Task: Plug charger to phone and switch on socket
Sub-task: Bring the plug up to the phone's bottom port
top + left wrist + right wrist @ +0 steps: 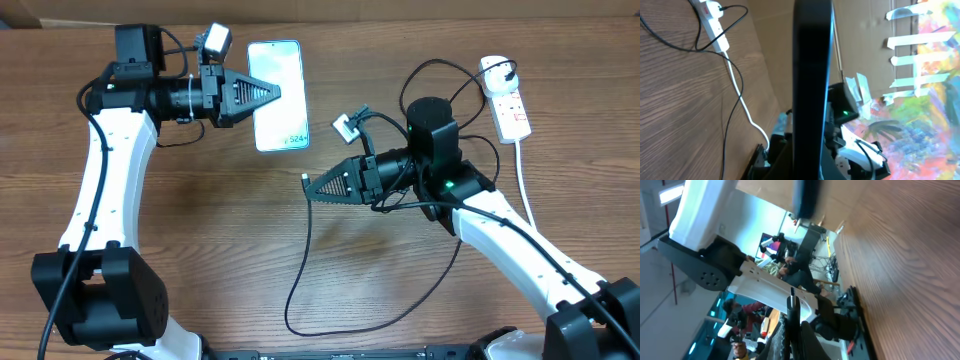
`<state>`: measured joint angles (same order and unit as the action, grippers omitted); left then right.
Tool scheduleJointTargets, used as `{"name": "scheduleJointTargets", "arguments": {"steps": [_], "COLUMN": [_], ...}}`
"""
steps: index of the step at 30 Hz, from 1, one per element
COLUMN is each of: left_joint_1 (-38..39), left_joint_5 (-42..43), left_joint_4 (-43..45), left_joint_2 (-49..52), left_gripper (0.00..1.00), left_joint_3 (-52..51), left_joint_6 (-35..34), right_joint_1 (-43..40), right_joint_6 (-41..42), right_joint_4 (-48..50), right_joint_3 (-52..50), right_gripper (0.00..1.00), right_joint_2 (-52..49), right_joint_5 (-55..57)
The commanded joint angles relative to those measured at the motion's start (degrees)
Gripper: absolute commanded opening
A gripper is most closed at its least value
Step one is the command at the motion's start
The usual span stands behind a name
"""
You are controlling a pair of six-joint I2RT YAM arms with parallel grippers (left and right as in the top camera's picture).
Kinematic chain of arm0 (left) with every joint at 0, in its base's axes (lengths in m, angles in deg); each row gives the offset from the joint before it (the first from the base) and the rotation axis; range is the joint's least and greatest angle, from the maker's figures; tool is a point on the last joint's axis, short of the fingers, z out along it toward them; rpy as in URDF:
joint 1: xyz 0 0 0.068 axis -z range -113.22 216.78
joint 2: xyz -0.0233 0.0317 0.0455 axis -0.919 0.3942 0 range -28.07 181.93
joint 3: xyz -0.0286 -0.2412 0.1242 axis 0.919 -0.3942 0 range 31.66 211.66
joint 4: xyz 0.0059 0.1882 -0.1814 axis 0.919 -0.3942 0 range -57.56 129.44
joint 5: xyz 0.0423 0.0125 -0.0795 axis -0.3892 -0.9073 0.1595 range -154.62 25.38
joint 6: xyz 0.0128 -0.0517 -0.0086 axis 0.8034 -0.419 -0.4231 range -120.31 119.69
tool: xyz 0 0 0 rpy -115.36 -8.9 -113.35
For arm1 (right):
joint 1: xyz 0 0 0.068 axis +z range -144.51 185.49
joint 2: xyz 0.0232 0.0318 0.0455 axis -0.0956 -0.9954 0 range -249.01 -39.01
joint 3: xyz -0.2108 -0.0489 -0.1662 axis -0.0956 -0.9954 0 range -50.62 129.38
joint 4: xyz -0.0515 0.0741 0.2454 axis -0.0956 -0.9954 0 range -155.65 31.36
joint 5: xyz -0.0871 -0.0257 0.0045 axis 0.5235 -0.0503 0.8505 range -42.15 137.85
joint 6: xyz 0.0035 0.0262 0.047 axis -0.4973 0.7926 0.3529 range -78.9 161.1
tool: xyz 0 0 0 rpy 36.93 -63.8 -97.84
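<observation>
Nearest the table's (200, 230) front edge, the charger's (291, 290) thin black cable is being left lying in a wide loop on the wood, right of centre. From that loop one run is being led up toward the middle of the table. There its small plug tip (791, 297) is being pinched between the closed fingers of the right gripper (308, 186). That claw is being held pointing toward the left edge, with the tip sticking out just past its fingertips.

Farther back and slightly left, the phone (285, 70) is being held with its light blue screen facing up. It is being clamped at the middle of its long left edge by the left gripper (272, 92), whose fingers are closed onto it. In the left wrist view the phone is being seen edge-on as a dark bar. The plug tip and the phone are being kept apart, near each other.

At the far right corner, the white power strip (510, 105) is being left flat, with the charger's white plug (500, 70) seated in its far end. Its thick white cord (525, 190) is being trailed toward the front edge. The position of the red switch cannot be told.
</observation>
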<state>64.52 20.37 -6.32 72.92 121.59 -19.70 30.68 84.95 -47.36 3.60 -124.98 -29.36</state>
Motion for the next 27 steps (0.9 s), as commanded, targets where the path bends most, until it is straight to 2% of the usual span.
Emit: {"name": "scheduleJointTargets", "arguments": {"steps": [1,7,16,27], "left_joint_1": [1.88,2.21,2.21,2.21], "left_joint_5": [-0.57,-1.6,-1.4,-1.36], "left_joint_4": [0.17,0.42,0.37,0.35], "left_joint_2": [-0.22,-0.22,-0.22,-0.22], "left_gripper": [0.04,0.04,0.04,0.04], "left_joint_3": [0.13,0.13,0.13,0.13], "left_joint_6": [-0.44,-1.64,-1.64,-1.66], "right_joint_1": [1.51,3.65,2.21,2.05], "right_joint_6": [6.1,6.12,7.19,11.89], "right_joint_4": [1.36,1.27,1.57,7.58], "right_joint_3": [1.03,1.03,1.03,1.03], "right_gripper": [0.04,0.04,0.04,0.04], "right_joint_2": [0.79,0.79,0.79,0.79], "right_joint_5": [3.1,5.29,7.32,7.28]}}
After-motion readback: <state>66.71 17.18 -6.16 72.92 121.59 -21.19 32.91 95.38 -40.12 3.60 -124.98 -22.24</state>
